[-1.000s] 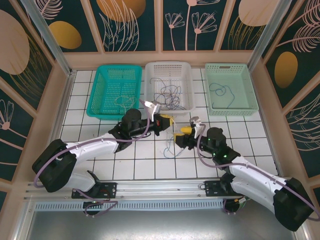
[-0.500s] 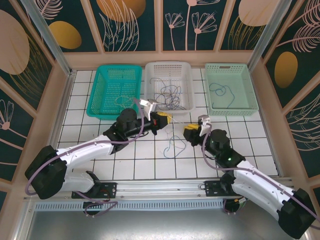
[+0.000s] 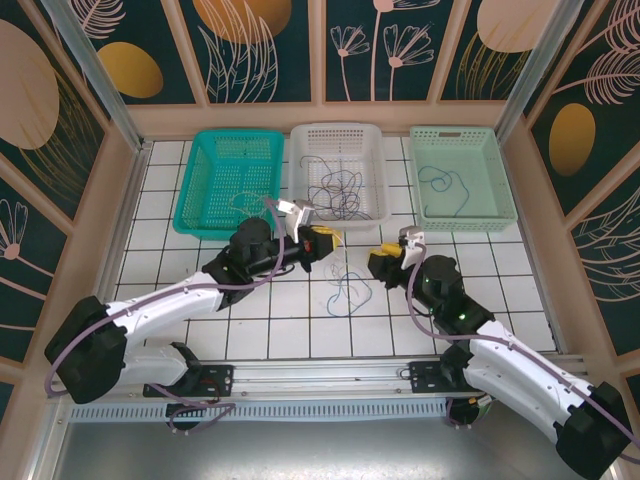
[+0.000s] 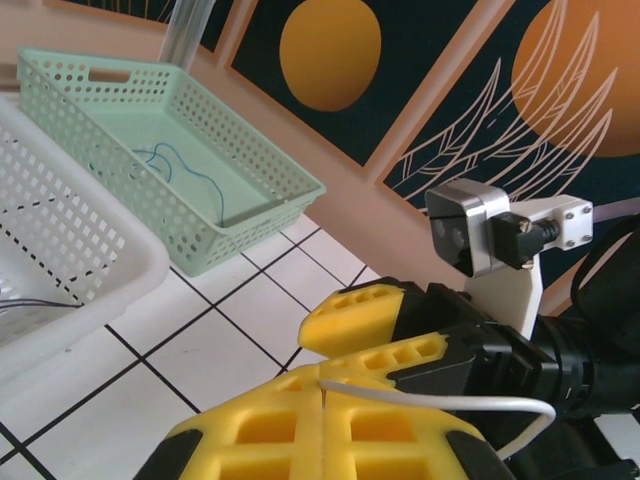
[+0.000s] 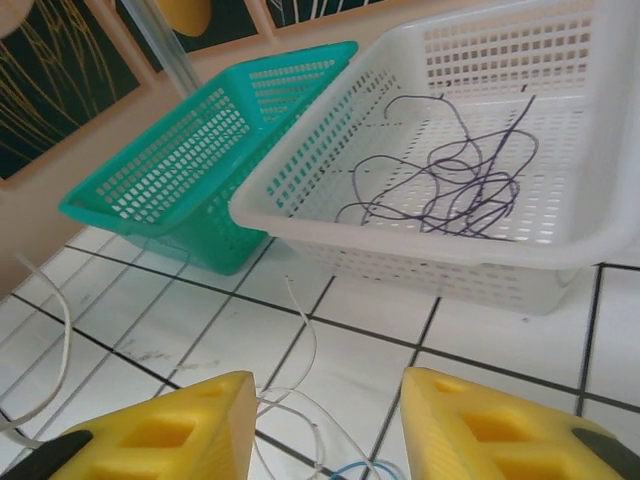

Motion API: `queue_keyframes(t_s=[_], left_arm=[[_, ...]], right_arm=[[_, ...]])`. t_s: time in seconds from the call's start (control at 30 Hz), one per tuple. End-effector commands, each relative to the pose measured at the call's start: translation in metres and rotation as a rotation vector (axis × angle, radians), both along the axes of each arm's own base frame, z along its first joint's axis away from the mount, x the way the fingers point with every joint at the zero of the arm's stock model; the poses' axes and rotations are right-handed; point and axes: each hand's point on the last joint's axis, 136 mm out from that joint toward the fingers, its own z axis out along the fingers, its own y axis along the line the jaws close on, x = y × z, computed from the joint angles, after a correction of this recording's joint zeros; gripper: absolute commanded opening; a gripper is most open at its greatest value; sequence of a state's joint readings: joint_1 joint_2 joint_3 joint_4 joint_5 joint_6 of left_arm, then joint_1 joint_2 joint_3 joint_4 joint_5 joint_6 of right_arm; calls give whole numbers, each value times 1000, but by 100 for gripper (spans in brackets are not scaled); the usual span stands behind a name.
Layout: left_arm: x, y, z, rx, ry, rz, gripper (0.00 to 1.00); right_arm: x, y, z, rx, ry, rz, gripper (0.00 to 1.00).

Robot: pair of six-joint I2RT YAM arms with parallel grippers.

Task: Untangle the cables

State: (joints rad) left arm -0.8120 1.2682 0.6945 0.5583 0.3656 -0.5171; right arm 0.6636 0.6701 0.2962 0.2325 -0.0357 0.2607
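Note:
A small tangle of thin cables [image 3: 348, 291], pale whitish and blue, lies on the white tiles between my two arms. My left gripper [image 3: 329, 238] is shut on a whitish cable [image 4: 440, 402], which is pinched between its yellow pads [image 4: 323, 386] and curves off to the right. My right gripper [image 3: 379, 262] stands open just right of the tangle. In the right wrist view its jaws [image 5: 328, 400] are apart with nothing between them, and the whitish cable [image 5: 316, 352] and a blue loop [image 5: 342, 468] lie on the tiles below.
Three baskets line the back: a teal one [image 3: 197, 190], a white one [image 3: 300, 160] holding dark purple cables [image 5: 450, 185], and a pale green one [image 3: 495, 175] holding one dark cable [image 4: 178, 168]. Wooden walls enclose the table.
My right arm has swung a little to the right, off the tangle, and its jaws have narrowed and widened again. My left gripper drew slightly left, still shut on the whitish cable.

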Motion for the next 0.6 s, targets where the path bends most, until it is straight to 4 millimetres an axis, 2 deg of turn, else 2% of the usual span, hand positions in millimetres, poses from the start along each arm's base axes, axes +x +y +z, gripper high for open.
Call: queue_keyframes(t_s=[0.0,0.13,0.2,0.4,0.57], left_arm=[[-6,2,11,-36,-24,-9,0],[-3,5,22,-75,-24,16,0],[-3,7,31,-94,-35,27,0],[-10,8,62,-176,-65,-4,0],[-13,8,73,-225,-60,-22,1]], right_arm=[[-9,11,6,39,-37,88,49],[-15,16,-9,47,-12,125,56],[-18,21,-14,56,4,154,63],[-18,32,-12,87,-35,169,73],[-20,47,-8,93,-61,210,75]])
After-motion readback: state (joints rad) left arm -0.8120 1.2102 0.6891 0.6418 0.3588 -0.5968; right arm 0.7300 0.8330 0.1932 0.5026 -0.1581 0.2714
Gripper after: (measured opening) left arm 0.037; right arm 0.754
